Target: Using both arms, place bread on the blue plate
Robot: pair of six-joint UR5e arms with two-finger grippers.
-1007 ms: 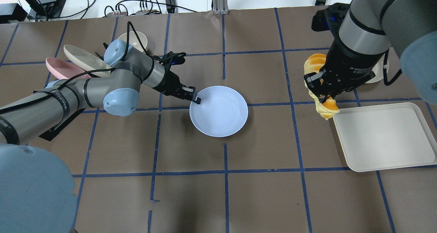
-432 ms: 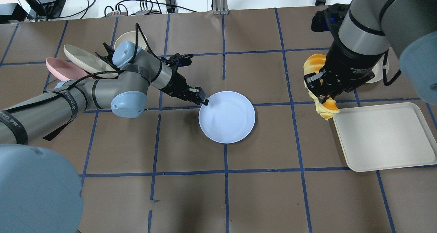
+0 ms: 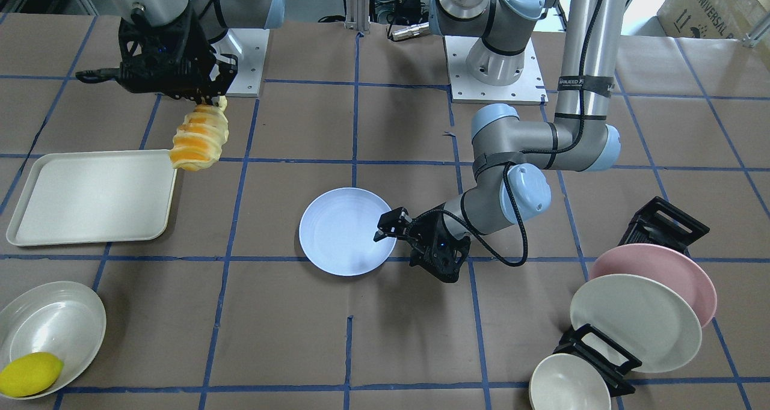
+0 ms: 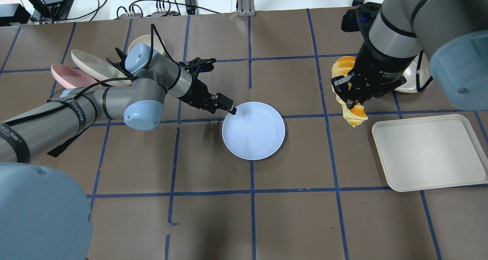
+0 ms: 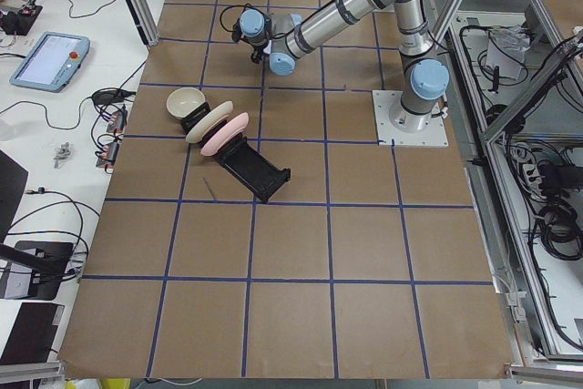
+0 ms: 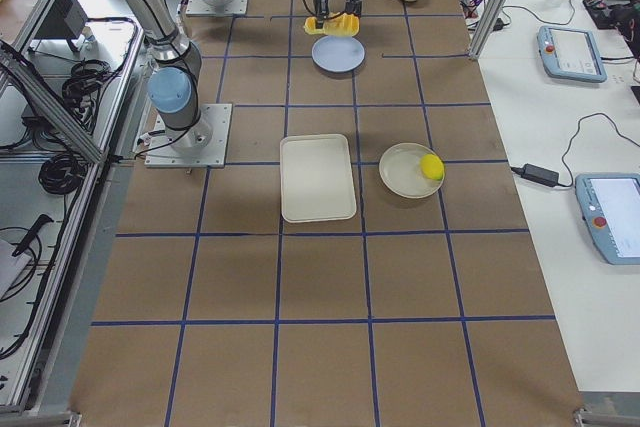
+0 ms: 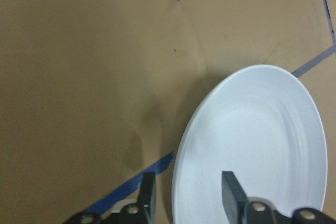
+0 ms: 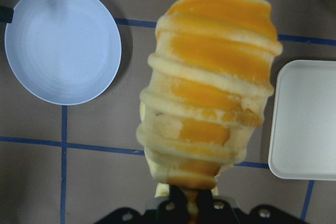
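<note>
Upper left of the overhead view: pink plate (image 4: 65, 76), cream plate (image 4: 91, 65) and bowl (image 4: 146, 42), racked; right: cream tray (image 4: 427, 153); front view's lower left: white bowl (image 3: 54, 320) holding a lemon (image 3: 30, 374). Clamps the bread (image 4: 353, 119) by one end in the right end effector (image 4: 356, 105), aloft upper right. Straddles the centred blue plate's (image 4: 253, 132) rim with the left end effector (image 4: 230, 109), parted.

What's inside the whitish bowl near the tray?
Just a yellow lemon, lying against the bowl's rim. The rest of the inside looks bare. The bit of bowl under the lemon is hidden.
</note>
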